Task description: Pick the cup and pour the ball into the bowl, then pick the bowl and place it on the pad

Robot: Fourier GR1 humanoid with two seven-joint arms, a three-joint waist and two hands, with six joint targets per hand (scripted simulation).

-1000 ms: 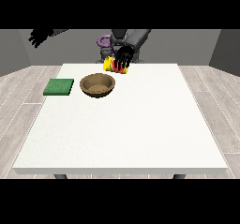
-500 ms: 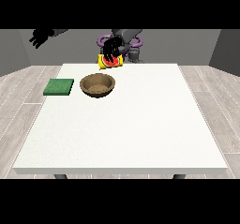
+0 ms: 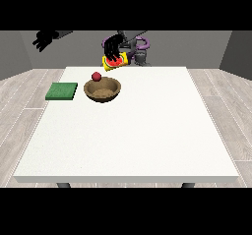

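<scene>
- Nearest to us lies the broad white table (image 3: 147,140), and its front half carries none of the task's things.
- Further back, towards the view's left, we see the brown bowl (image 3: 102,90) standing upright, and just beside it on the left the flat green pad (image 3: 62,91); the two sit apart.
- A red ball (image 3: 96,75) shows just above the bowl's far rim; we cannot tell whether it is in the air or touching the rim.
- Behind and above the bowl, the hand at the view's right (image 3: 113,46) has its dark fingers wrapped over the yellow cup (image 3: 114,62), which is tipped so that its mouth faces the bowl.
- At the far upper left, the hand at the view's left (image 3: 43,39) hangs away from the table, holding nothing; we cannot tell how its fingers lie.
- We judge the pouring step to be in hand, with the ball on its way out of the cup.
- Next, we expect the cup must be put aside once the ball settles, then the bowl taken by its rim and carried over to the pad.
</scene>
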